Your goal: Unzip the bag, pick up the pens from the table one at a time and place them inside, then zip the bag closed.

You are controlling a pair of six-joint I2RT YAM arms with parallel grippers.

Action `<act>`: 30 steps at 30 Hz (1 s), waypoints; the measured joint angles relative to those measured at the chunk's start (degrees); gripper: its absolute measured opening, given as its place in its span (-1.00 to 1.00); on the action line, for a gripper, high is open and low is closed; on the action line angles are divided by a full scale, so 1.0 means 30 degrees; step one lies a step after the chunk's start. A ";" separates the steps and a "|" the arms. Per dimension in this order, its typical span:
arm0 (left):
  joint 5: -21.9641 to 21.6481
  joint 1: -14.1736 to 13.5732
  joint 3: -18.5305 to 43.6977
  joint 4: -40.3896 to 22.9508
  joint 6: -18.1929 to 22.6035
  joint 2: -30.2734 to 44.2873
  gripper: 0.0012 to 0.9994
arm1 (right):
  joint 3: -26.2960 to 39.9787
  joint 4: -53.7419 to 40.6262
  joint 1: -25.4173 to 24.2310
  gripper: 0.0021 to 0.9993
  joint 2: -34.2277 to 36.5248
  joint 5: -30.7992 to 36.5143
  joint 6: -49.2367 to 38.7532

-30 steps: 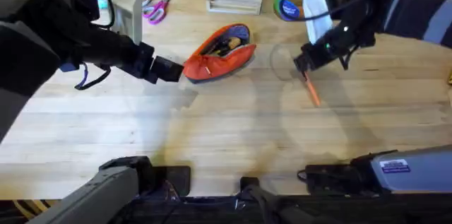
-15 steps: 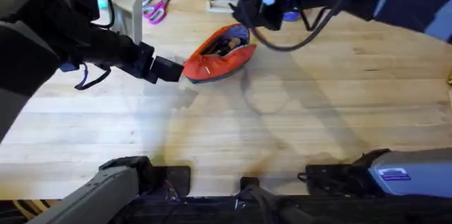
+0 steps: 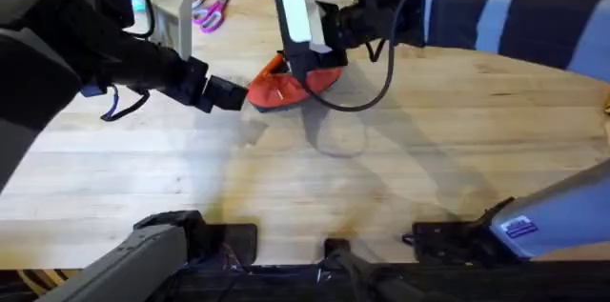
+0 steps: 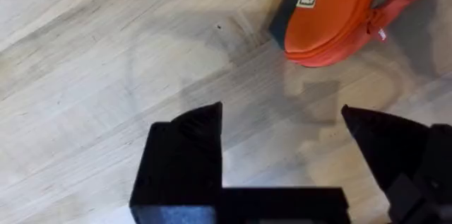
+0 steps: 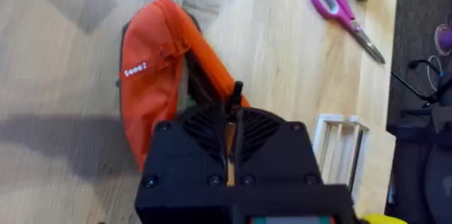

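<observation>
Bag [image 3: 286, 88] lies near the far edge of the surface [image 3: 286, 178], mouth unzipped. My left fingers [image 4: 282, 139] spread wide, holding nothing, just beside the bag's end. My right fingers [image 5: 232, 111] pressed together over the opening, gripping the pen [image 5: 230, 136].

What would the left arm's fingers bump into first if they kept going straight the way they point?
Probably the bag. The open left gripper points across bare table at its near end, with nothing between, though the exact line is uncertain.
</observation>
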 joint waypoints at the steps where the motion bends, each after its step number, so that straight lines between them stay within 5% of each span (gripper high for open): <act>1: -0.0001 0.0000 0.0000 0.0000 0.0000 0.0000 0.99 | 0.0000 0.0014 0.0000 -0.92 0.0128 -0.0007 -0.0145; 14: 0.0000 0.0000 0.0000 0.0000 0.0000 0.0000 0.99 | 0.0000 -0.2346 0.0000 -0.92 0.0198 -0.0109 -0.1716; 28: 0.0000 0.0000 0.0000 -0.0015 0.0000 0.0000 0.99 | 0.0000 -0.0239 0.0533 -0.93 0.1648 -0.0015 -0.2475; 30: 0.0000 0.0000 0.0000 -0.0015 0.0000 0.0000 0.99 | 0.0000 -0.0219 0.0652 -0.64 0.1662 -0.0005 -0.2448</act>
